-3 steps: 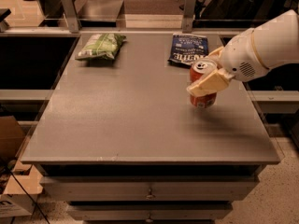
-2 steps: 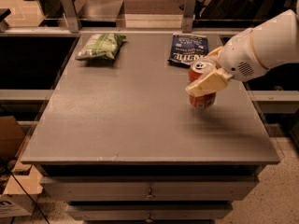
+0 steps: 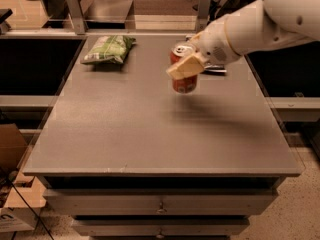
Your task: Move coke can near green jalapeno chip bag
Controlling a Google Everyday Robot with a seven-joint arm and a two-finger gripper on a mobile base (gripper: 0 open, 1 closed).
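Can [image 3: 185, 85]: you have it held in the end effector [image 3: 182, 64], over the far right part of the bench [image 3: 150, 134]. It stands upright, silver top uppermost. Its base appears clear of the bench surface, with its shadow lying on the bench just nearer and to the right.

End effector: pinching the can. One pale finger [image 3: 186, 67] lies across the can's near side at mid height; the opposite finger is hidden behind the can. The white arm [image 3: 260, 24] enters from the upper right and reaches leftward to the can.

Bag [image 3: 109, 49]: green and white, crinkled, lying flat at the far left of the bench, close to the far edge. It is well apart from the can, to the can's left and slightly farther away. Nothing touches it.

Other items: a dark flat packet [image 3: 216, 70] lies on the bench behind the end effector, mostly hidden by the arm, so you cannot read it. Drawers [image 3: 161, 204] run below the bench's near edge.
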